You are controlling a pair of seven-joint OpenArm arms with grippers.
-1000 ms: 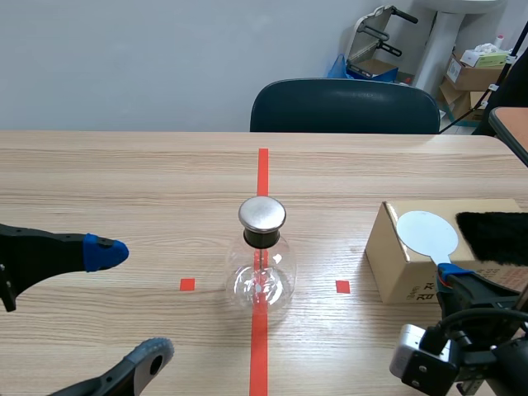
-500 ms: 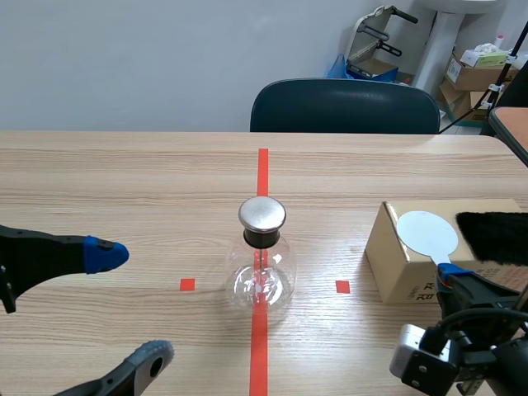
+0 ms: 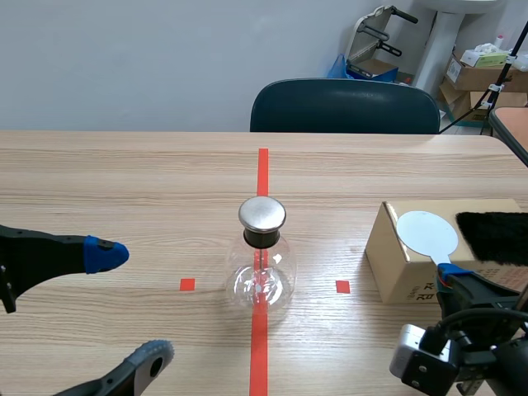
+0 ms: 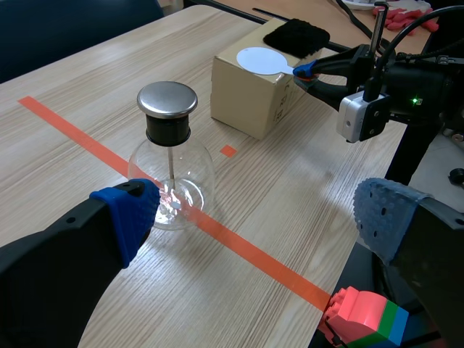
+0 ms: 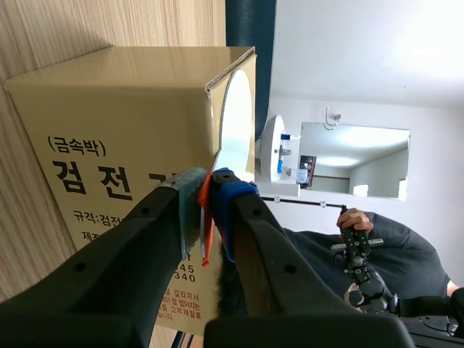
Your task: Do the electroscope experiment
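Observation:
The electroscope (image 3: 262, 257), a round glass flask with a metal cap, stands on the red tape line mid-table. My left gripper (image 3: 125, 307) is open to the left of it, with nothing between its blue pads. In the left wrist view the electroscope (image 4: 170, 163) sits ahead of the left gripper (image 4: 257, 217), nearer one finger. A white disc paddle (image 3: 426, 233) lies on top of a cardboard box (image 3: 396, 268). My right gripper (image 3: 452, 276) is shut on the paddle's orange handle (image 5: 205, 221). In the right wrist view the disc (image 5: 235, 123) shows edge-on beyond the right gripper (image 5: 210, 210).
A black fur cloth (image 3: 493, 235) lies on the far right part of the box top. A dark chair (image 3: 345, 106) stands behind the table. A red, green and blue block (image 4: 359, 319) shows past the table edge in the left wrist view.

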